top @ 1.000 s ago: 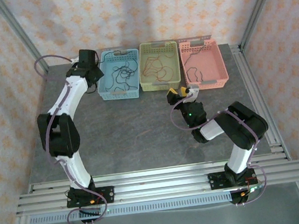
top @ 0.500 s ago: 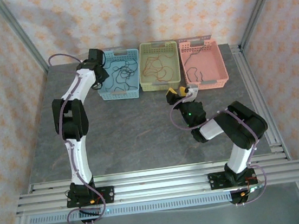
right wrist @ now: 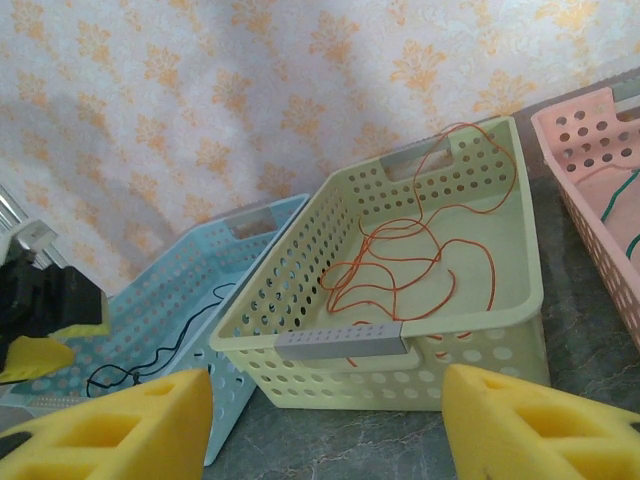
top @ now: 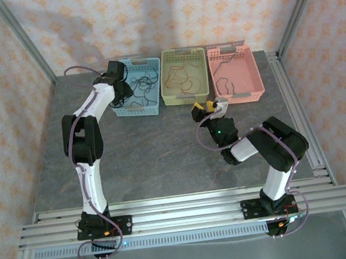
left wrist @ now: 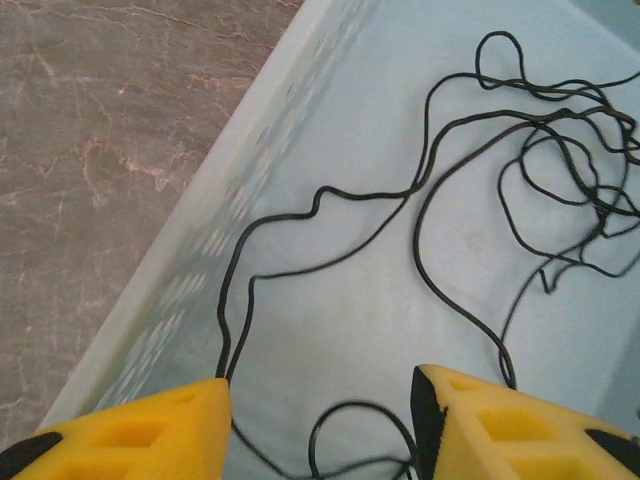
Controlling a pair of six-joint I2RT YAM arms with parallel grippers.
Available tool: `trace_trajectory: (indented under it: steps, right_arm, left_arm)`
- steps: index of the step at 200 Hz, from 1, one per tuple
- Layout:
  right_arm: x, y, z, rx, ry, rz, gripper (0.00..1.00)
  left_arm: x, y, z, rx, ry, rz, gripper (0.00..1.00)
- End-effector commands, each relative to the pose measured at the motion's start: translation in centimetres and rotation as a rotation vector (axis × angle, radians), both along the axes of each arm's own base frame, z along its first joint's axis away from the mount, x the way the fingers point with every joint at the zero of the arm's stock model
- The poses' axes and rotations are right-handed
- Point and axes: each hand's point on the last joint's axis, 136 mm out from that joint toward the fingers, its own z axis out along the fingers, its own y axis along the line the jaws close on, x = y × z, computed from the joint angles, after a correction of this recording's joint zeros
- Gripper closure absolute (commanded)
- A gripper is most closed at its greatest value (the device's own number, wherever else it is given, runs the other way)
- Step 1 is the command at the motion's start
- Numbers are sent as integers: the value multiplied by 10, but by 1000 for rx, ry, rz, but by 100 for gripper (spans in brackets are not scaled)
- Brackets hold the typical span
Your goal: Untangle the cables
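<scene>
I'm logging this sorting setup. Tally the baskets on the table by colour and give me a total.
Blue basket: 1
Yellow-green basket: 1
Pink basket: 1
Total: 3

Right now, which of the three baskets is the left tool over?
The blue basket, leftmost, holding the black wire; the left tool hangs over it. The green basket and the pink basket lie farther right.
</scene>
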Motion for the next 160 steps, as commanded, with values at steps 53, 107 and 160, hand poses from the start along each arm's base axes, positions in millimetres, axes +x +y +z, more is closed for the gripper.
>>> trace_trajectory:
  steps: [53,107,160]
  right_arm:
    - [2,2,10,19,-26,-2,40]
    - [1,-36,6,10,-13,-196,37]
    - [-2,-56,2,-23,-8,-310,31]
  left_arm:
    - [-67,2,101,-42,-363,-10,44]
    - [-156,61,85,255,-506,229,10]
    - [-199,103,66,535,-634,289,4]
